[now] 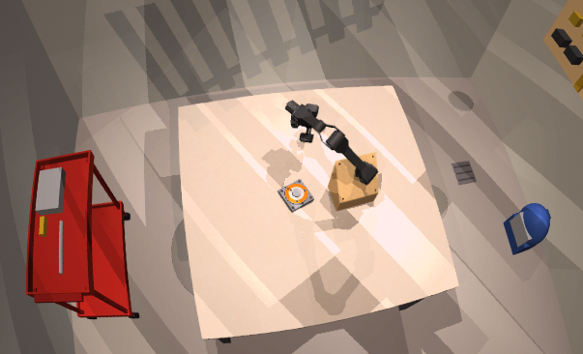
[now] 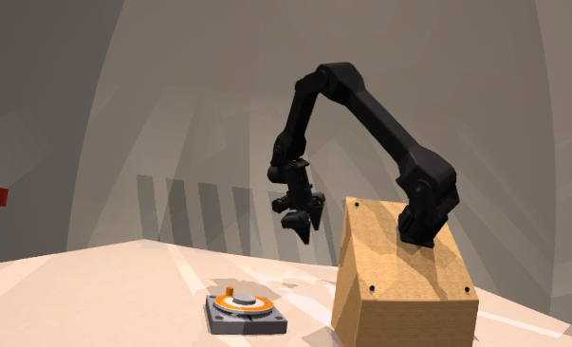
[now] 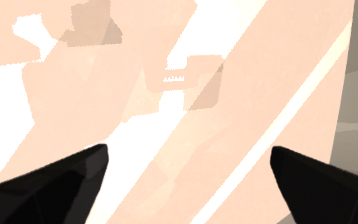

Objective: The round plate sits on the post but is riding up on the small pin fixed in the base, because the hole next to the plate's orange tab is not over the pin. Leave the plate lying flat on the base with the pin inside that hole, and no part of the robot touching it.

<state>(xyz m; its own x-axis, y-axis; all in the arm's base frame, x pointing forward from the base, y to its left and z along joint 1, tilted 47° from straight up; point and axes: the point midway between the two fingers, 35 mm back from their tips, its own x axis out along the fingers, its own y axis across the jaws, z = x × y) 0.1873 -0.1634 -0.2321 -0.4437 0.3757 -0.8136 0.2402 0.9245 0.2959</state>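
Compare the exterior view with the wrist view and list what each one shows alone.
Only the exterior view shows the round plate with its orange tab, flat on the grey base, plus the wooden block carrying the arm. Only the wrist view looks straight between the two fingers, spread wide with nothing between them. Both show the open gripper above the table, well away from the plate.

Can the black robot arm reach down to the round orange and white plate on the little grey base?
Probably yes. The open black gripper hangs in the air, up and off to the side of the round orange and white plate on its grey square base. Nothing stands between them.
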